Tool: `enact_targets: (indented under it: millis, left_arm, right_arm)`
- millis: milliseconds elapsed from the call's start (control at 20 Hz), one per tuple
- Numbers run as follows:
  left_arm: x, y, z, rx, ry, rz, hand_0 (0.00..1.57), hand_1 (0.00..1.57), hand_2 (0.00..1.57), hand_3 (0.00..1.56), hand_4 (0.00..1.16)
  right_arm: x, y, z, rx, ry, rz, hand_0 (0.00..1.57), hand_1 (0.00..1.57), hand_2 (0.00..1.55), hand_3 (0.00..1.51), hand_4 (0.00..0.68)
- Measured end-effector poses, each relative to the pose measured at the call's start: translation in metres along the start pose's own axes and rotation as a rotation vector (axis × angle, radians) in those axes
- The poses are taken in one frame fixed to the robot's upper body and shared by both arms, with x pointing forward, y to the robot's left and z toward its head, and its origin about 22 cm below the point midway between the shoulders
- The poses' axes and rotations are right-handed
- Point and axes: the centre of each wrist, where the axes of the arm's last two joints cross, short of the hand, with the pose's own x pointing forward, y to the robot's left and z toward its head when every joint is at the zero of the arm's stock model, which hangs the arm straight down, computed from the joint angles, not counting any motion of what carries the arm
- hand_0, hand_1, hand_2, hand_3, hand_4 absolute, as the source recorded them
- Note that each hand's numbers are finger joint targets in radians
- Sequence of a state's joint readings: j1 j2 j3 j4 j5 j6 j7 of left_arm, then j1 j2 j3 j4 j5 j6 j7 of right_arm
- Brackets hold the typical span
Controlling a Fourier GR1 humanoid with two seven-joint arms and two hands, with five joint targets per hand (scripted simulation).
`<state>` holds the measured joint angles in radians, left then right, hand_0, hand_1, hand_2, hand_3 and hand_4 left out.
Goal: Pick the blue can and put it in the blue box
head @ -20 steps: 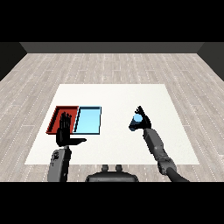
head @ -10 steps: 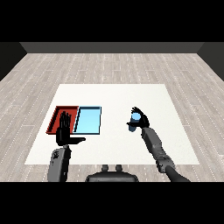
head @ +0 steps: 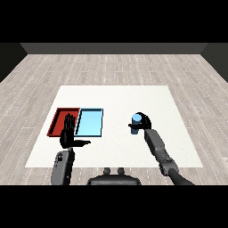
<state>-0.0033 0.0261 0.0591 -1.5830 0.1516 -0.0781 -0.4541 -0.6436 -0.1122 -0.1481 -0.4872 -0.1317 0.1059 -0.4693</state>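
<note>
The right hand (head: pixel 143 122) was curled round the blue can (head: pixel 136 122), which stood upright at the right of the white table (head: pixel 116 98), well apart from both trays. The light blue tray (head: pixel 90 122) lay left of centre, with the red tray (head: pixel 62 119) touching its left side. The left hand (head: pixel 69 133) was held over the near edge of the trays, where they meet, its fingers straight and pointing away and its thumb stuck out to the right, holding nothing.
</note>
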Motion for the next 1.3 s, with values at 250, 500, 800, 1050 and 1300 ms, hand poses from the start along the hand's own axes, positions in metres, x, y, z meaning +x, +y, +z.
enact_targets:
  millis: [250, 500, 800, 1050, 1300]
  left_arm:
    - [0.001, -0.008, 0.004, -0.019, 0.027, -0.003, 0.0, 0.0, 0.0, 0.0, 0.0]
    - [-0.012, -0.014, 0.0, -0.054, 0.054, -0.027, 0.0, 0.0, 0.0, 0.0, 0.0]
    - [-0.024, -0.039, -0.007, -0.097, 0.117, 0.011, 0.0, 0.0, 0.0, 0.0, 0.0]
    - [-0.026, -0.048, -0.007, -0.128, 0.153, 0.041, 0.0, 0.0, 0.0, 0.0, 0.0]
    - [-0.023, -0.06, -0.004, -0.154, 0.174, 0.045, 0.0, 0.0, 0.0, 0.0, 0.0]
  right_arm:
    - [0.012, 0.003, -0.002, 0.004, -0.066, 0.013, 1.49, 1.49, 1.45, 1.41, 0.652]
    - [0.023, 0.006, -0.004, 0.025, -0.126, 0.024, 1.49, 1.49, 1.46, 1.41, 0.652]
    - [0.056, 0.011, -0.017, 0.075, -0.235, 0.033, 1.43, 1.43, 1.44, 1.42, 0.666]
    - [0.075, 0.028, -0.011, 0.098, -0.292, 0.025, 1.43, 1.43, 1.45, 1.42, 0.66]
    - [0.079, 0.077, 0.003, 0.109, -0.305, 0.021, 1.43, 1.43, 1.45, 1.42, 0.66]
